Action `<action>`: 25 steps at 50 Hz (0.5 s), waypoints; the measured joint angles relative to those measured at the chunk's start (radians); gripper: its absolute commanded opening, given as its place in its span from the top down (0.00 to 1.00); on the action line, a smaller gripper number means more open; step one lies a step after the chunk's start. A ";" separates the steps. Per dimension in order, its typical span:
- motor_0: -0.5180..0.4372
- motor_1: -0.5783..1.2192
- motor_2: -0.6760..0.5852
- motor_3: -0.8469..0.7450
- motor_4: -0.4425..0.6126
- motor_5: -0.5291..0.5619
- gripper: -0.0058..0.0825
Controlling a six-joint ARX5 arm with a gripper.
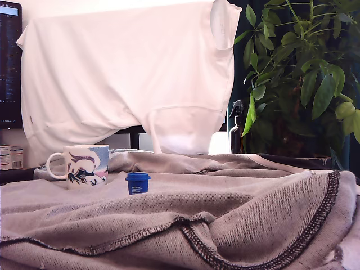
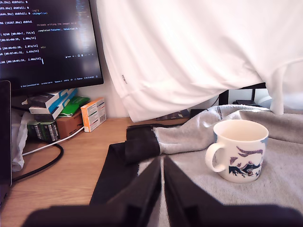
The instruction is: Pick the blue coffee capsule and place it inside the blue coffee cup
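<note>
Jaws closed, I read: in my wrist view the two dark fingers (image 2: 142,194) meet along a thin seam, nothing between them. Gripper (image 2: 162,163) hangs low over the grey cloth, short of the mug, and does not show in the exterior view.

Largest first. White sheet (image 1: 129,67) hangs across the back. Grey knit blanket (image 1: 225,219) with dark stitched edges covers the table in rumpled folds. Leafy green plant (image 1: 304,73) fills the exterior view's right, and a dark spray bottle (image 1: 236,129) stands just beside it. Monitor (image 2: 47,42) with white text lines sits by the wall above a wooden desk (image 2: 71,175). Under the monitor I see stacked small boxes (image 2: 92,113) and a black cable (image 2: 45,163).

Mug (image 1: 84,164) stands upright on the blanket at the exterior view's left, handle pointing to that view's left, white with a blue, navy and pink wave print. From the wrist it looks empty.

Blue capsule (image 1: 138,183) sits upright on the blanket, near the mug on the exterior view's right, apart from it, wide rim up. Wrist view does not catch it.
</note>
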 measured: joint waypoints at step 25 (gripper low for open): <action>0.045 -0.005 -0.013 0.061 0.171 -0.062 0.95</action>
